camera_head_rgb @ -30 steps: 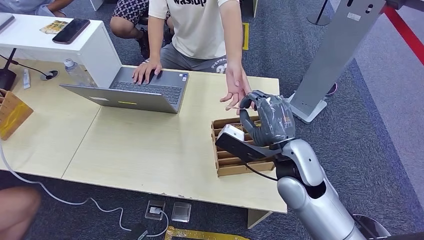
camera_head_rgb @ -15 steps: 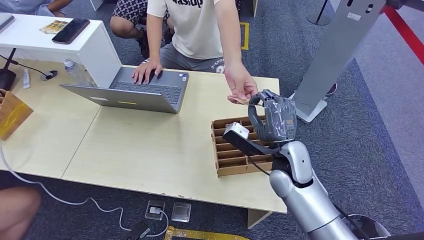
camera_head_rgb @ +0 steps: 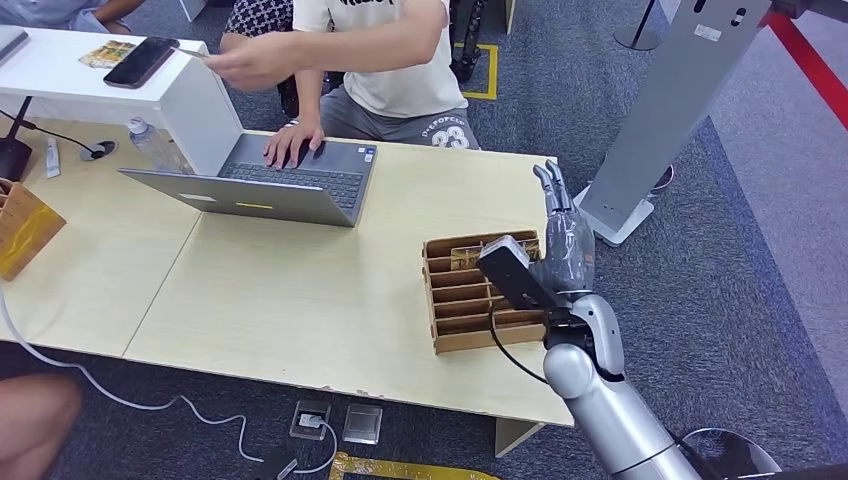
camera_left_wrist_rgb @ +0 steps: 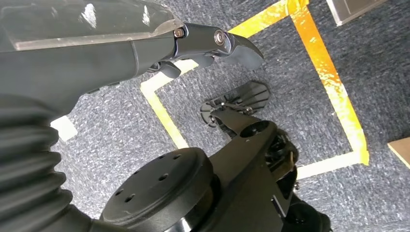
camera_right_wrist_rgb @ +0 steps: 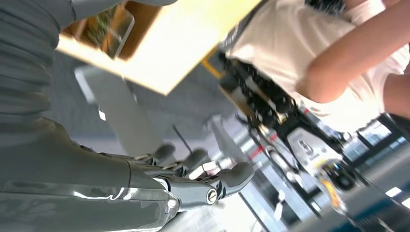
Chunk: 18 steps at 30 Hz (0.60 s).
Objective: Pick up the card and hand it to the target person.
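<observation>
Thin and pale, the card (camera_head_rgb: 190, 50) is pinched at the fingertips of the person's hand (camera_head_rgb: 245, 62), held out over the white shelf (camera_head_rgb: 120, 95) at the far left of the table. Its long axis runs roughly level, pointing away from the hand toward the black phone (camera_head_rgb: 142, 61); its face is too small to read.

One right hand (camera_head_rgb: 562, 228) of the robot stands raised at the table's right edge, just beside the cardboard organizer (camera_head_rgb: 478, 293). Its fingers (camera_head_rgb: 548, 183) are extended and close alongside one another, pointing away from the robot; they hold nothing and touch nothing. The right wrist view confirms straight, empty fingers (camera_right_wrist_rgb: 227, 181).

One left hand (camera_left_wrist_rgb: 121, 43) hangs over grey carpet with yellow tape lines (camera_left_wrist_rgb: 329, 82); its fingers (camera_left_wrist_rgb: 227, 43) lie stretched out with nothing in them.

One person (camera_head_rgb: 390, 50) in a pale shirt sits behind the table, the other hand (camera_head_rgb: 293, 140) resting on the keyboard of one open laptop (camera_head_rgb: 270, 180). One cardboard organizer, with several slots, holds a printed card (camera_head_rgb: 470, 255) in a far slot. One wooden table (camera_head_rgb: 300, 290) carries all of it.
</observation>
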Each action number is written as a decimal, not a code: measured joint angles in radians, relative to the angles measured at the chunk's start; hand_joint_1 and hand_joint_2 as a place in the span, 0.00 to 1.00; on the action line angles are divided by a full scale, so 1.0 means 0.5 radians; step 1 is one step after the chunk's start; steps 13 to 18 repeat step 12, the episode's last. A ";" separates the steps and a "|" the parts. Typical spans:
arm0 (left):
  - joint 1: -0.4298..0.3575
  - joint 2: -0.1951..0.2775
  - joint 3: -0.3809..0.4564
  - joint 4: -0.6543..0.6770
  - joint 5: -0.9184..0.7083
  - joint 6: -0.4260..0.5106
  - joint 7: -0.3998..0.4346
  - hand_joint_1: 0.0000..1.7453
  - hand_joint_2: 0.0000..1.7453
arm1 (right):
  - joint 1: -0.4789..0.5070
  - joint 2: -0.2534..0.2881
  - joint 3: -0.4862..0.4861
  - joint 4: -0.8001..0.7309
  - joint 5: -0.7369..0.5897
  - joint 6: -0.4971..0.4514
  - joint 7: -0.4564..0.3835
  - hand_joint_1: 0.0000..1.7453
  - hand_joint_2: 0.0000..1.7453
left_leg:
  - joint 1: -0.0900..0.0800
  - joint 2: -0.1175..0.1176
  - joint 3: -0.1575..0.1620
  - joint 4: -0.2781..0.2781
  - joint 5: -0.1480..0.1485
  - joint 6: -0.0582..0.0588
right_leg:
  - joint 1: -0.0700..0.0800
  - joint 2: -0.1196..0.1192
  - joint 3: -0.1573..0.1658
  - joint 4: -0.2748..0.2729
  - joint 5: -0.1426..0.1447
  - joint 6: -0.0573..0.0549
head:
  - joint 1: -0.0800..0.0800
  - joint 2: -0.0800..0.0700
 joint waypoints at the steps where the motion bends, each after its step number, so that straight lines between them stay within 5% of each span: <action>1: 0.003 0.001 0.000 0.001 0.008 0.004 0.002 0.00 0.00 | 0.020 -0.004 -0.012 -0.024 -0.101 0.031 -0.007 0.00 1.00 | 0.000 0.000 0.000 0.000 0.000 0.000 | 0.000 0.000 0.000 0.000 0.000 0.000 | 0.000 0.000; 11: 0.019 0.017 0.019 0.017 0.070 0.040 0.035 0.00 0.00 | 0.292 -0.129 -0.156 -0.338 -0.782 0.246 0.004 0.00 1.00 | 0.000 0.000 0.000 0.000 0.000 0.000 | 0.000 0.000 0.000 -0.001 0.000 0.000 | 0.000 0.000; 18: 0.019 0.018 0.021 0.017 0.072 0.041 0.037 0.00 0.00 | 0.309 -0.137 -0.166 -0.354 -0.819 0.259 0.005 0.00 1.00 | 0.000 0.000 0.000 0.000 0.000 0.000 | 0.000 0.000 0.000 -0.001 0.000 0.000 | 0.000 0.000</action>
